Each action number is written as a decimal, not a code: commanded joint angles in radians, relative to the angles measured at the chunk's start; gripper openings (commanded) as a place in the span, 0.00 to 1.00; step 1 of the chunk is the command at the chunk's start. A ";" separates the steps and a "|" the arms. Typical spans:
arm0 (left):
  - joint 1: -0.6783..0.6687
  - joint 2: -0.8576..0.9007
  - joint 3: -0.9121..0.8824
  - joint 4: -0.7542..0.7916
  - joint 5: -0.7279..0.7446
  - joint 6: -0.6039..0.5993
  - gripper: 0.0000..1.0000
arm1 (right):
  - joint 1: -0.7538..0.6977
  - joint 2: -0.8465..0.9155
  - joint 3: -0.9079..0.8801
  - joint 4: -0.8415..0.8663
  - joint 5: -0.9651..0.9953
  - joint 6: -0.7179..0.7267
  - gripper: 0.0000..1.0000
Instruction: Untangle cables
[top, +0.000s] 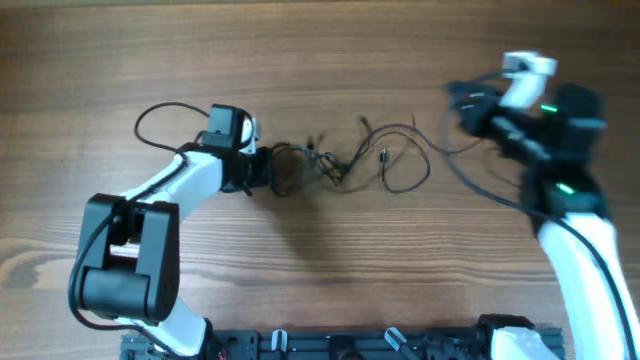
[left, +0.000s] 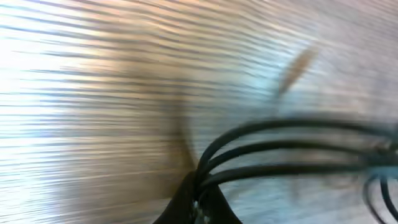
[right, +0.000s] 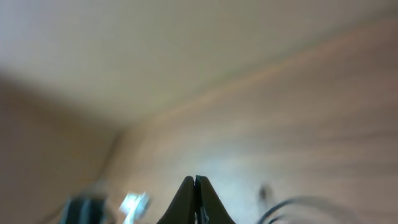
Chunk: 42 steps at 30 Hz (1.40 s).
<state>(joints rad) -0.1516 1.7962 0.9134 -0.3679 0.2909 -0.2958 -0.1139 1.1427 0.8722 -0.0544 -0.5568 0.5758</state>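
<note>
The cables (top: 345, 163) lie as a loose black tangle on the wooden table, with small plug ends near its middle and a loop (top: 408, 178) on its right. My left gripper (top: 262, 167) is at the tangle's left end, low on the table. In the left wrist view it (left: 199, 186) is shut on several strands (left: 292, 146) that fan out to the right. My right gripper (top: 462, 98) is raised to the right of the tangle and blurred. In the right wrist view its tips (right: 196, 183) are shut together, with no strand visible between them. A blurred strand (right: 298, 205) shows lower right.
A thin black wire loop (top: 160, 115) belonging to the left arm lies behind it. A strand (top: 490, 190) runs from the tangle under the right arm. The arm bases and a black rail (top: 370, 345) line the table's front edge. Bare wood (top: 330, 50) stretches behind the tangle.
</note>
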 joint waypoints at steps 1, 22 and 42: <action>0.120 0.078 -0.064 -0.060 -0.226 -0.008 0.04 | -0.177 -0.140 0.006 -0.111 0.131 -0.050 0.05; 0.220 -0.086 0.024 -0.197 0.007 -0.082 0.85 | 0.338 0.185 0.005 -0.259 -0.019 -0.441 0.60; 0.170 -0.138 0.024 -0.078 0.273 -0.253 0.94 | 0.651 0.796 0.326 -0.059 0.088 -0.468 0.42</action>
<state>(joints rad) 0.0513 1.6737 0.9443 -0.4671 0.5419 -0.5056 0.5350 1.9030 1.1751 -0.1085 -0.4793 0.1200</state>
